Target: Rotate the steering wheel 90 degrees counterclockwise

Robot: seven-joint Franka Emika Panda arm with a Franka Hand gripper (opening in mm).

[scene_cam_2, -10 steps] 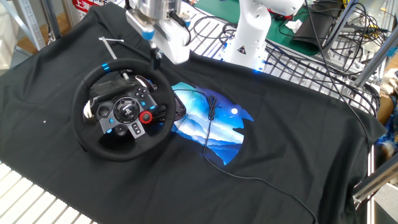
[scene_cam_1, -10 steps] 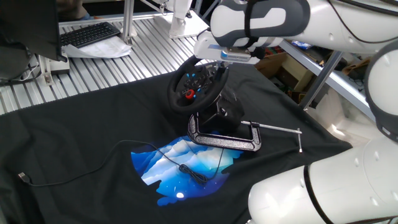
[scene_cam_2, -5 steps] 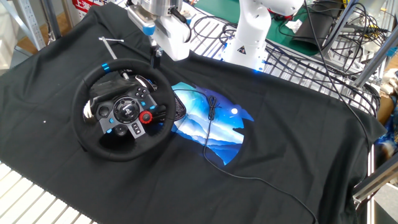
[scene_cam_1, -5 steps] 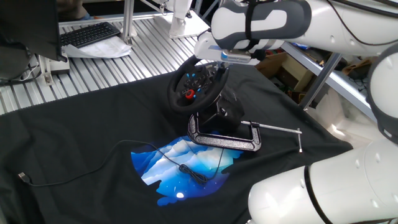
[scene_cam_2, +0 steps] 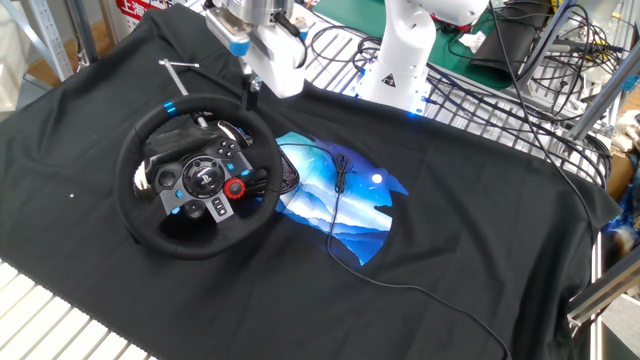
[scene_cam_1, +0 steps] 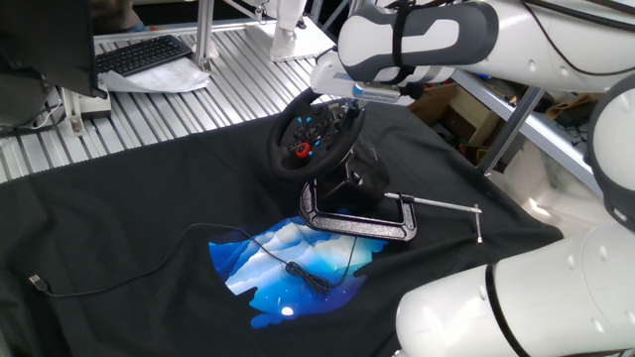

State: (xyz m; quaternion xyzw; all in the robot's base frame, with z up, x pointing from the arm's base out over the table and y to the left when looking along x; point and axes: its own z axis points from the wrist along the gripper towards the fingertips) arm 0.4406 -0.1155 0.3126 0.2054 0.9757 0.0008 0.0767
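Observation:
The steering wheel (scene_cam_1: 310, 139) is black, with a red dial beside its centre and blue buttons, and stands tilted on its black base on the black cloth. In the other fixed view, the wheel (scene_cam_2: 198, 182) shows its blue stripe mark at the upper left of the rim. My gripper (scene_cam_2: 248, 96) hangs right at the rim's upper right edge; its dark fingers look close together and hold nothing. In the first fixed view, the gripper (scene_cam_1: 355, 99) sits at the top of the rim, with the fingertips partly hidden by the hand.
A metal C-clamp (scene_cam_1: 357, 223) with a long screw rod (scene_cam_1: 444, 205) holds the wheel's base. A thin black cable (scene_cam_1: 149, 270) trails over the blue print on the cloth (scene_cam_2: 340, 200). A keyboard (scene_cam_1: 144, 55) lies at the back, and a white robot base (scene_cam_2: 405, 50) stands behind the cloth.
The gripper has hardly moved over the last second. The wheel has not visibly turned.

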